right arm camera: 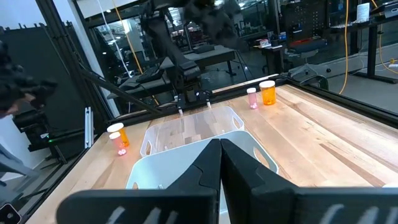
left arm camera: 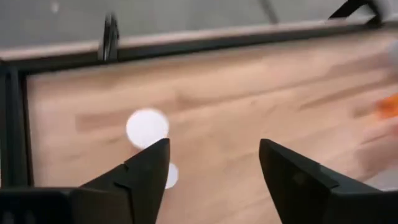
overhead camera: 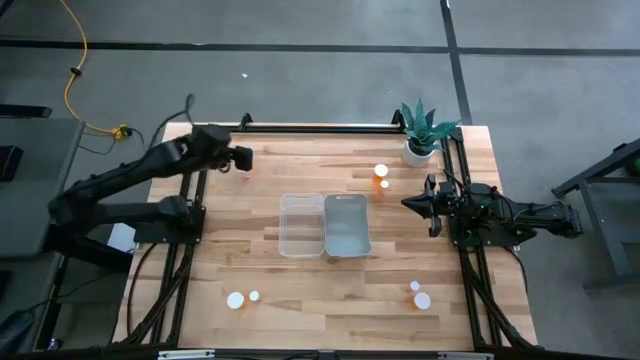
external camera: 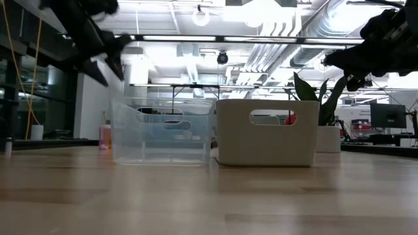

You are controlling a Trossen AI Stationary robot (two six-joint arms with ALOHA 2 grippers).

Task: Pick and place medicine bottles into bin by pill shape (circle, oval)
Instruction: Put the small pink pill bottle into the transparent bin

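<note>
Two bins stand side by side mid-table: a clear one (overhead camera: 301, 225) and a white one (overhead camera: 347, 226). White-capped bottles stand in pairs, one amber and one pink: far right (overhead camera: 381, 171), near left (overhead camera: 235, 300), near right (overhead camera: 423, 300). The far-left pair (left arm camera: 147, 127) shows in the left wrist view. My left gripper (overhead camera: 243, 157) (left arm camera: 213, 146) is open and empty, raised above the far-left pair, with one cap partly behind a finger. My right gripper (overhead camera: 412, 203) (right arm camera: 219, 144) is shut and empty, raised to the right of the white bin and pointing toward it.
A potted green plant in a white pot (overhead camera: 419, 150) stands at the far right corner. A black frame rail (overhead camera: 320, 127) runs along the table's far edge. Bare wood lies in front of the bins and between the two near pairs of bottles.
</note>
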